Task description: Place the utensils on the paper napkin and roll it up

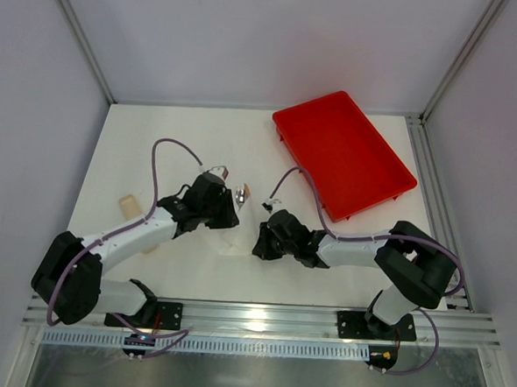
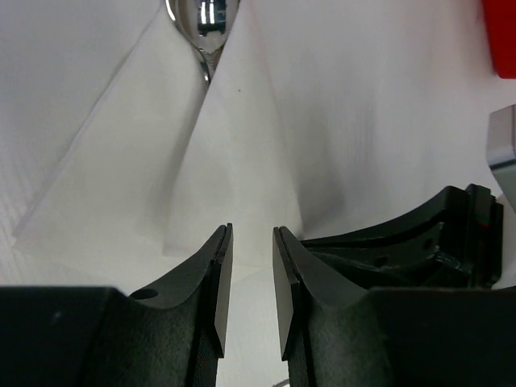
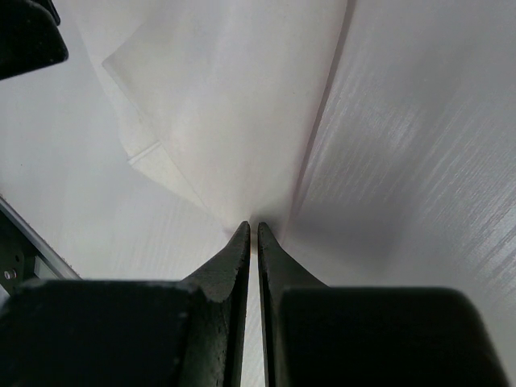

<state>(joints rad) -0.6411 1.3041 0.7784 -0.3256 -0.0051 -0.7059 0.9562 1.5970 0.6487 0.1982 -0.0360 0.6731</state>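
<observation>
The paper napkin lies mid-table, folded into a cone over utensils. A shiny spoon head and a tan utensil end stick out of it. In the left wrist view the spoon head pokes from the top of the napkin's folds. My left gripper hovers over the napkin's near end, open, with nothing between its fingers; from above it sits just left of the napkin. My right gripper is shut on a pinched fold of the napkin; from above it is at the napkin's right edge.
The red tray lies at the back right, and its corner shows in the left wrist view. A long tan piece rests on the table under the left arm. The two grippers are close together.
</observation>
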